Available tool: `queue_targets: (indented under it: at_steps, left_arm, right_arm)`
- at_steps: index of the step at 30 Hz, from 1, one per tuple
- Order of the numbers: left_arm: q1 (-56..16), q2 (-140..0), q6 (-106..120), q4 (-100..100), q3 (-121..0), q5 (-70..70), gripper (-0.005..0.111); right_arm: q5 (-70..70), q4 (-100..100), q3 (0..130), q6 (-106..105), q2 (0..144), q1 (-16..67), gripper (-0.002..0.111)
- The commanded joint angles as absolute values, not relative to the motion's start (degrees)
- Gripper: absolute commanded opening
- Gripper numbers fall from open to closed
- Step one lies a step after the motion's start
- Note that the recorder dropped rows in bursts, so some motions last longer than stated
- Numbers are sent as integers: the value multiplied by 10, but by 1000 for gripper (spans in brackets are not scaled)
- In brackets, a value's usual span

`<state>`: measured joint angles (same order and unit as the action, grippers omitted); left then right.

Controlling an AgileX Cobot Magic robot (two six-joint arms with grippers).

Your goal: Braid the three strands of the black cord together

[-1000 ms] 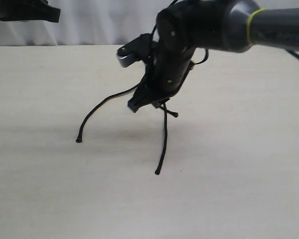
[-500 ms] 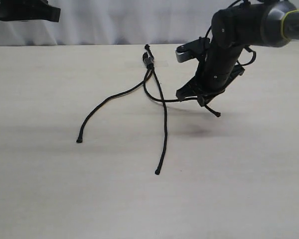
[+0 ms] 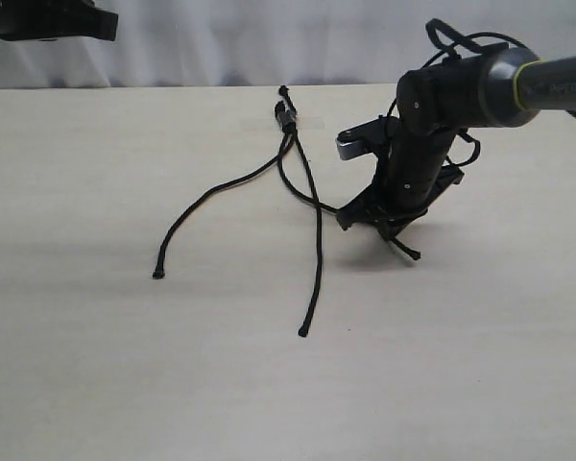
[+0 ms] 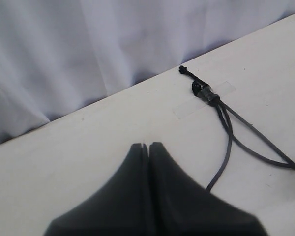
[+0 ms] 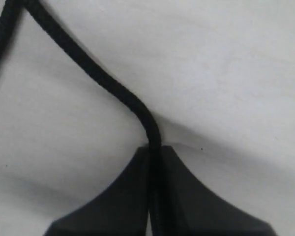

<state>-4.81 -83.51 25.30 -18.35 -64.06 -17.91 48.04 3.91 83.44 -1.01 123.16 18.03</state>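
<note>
Three strands (image 3: 319,250) of the black cord (image 3: 289,133) lie loose on the pale table (image 3: 125,384), nothing plaited so far. They all meet at a small knot (image 4: 202,91) near the far edge, and a clear tape strip (image 4: 187,104) sticks that knot to the tabletop, just in front of the white curtain (image 4: 88,49).

In the exterior view, one strand (image 3: 211,193) sweeps off to the left and ends on the table well away from the others. The middle strand (image 3: 317,279) runs fairly straight toward the camera and ends on bare table too. The third strand (image 5: 110,84) curls out from the knot, crosses the middle one (can't tell which is on top) and heads right, straight into the right gripper (image 5: 155,147). That gripper is down close to the table, a bit to the right of the middle strand, with its fingers pinched on the strand. The strand's knobbed tip (image 3: 415,256) pokes out past the far side of it.

The left gripper (image 4: 148,145) has its fingers pressed together with nothing between them. It hangs over bare table, well apart from the cord, with the knot and tape in its camera's view.
</note>
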Motion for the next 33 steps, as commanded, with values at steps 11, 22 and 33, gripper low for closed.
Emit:
queue_targets:
  at_steps: [11, 22, 33]
  left_arm:
    - [-50, -834, 253, -192, -635, -172, 0]
    - [-50, -834, 253, -192, -635, -173, 0]
    - [-50, -835, 253, -192, -635, -172, 0]
  right_arm:
    - [443, 49, 832, 9, 1093, 127, 4]
    - [413, 23, 803, 29, 1141, 73, 4]
    - [404, 23, 803, 43, 1162, 79, 26]
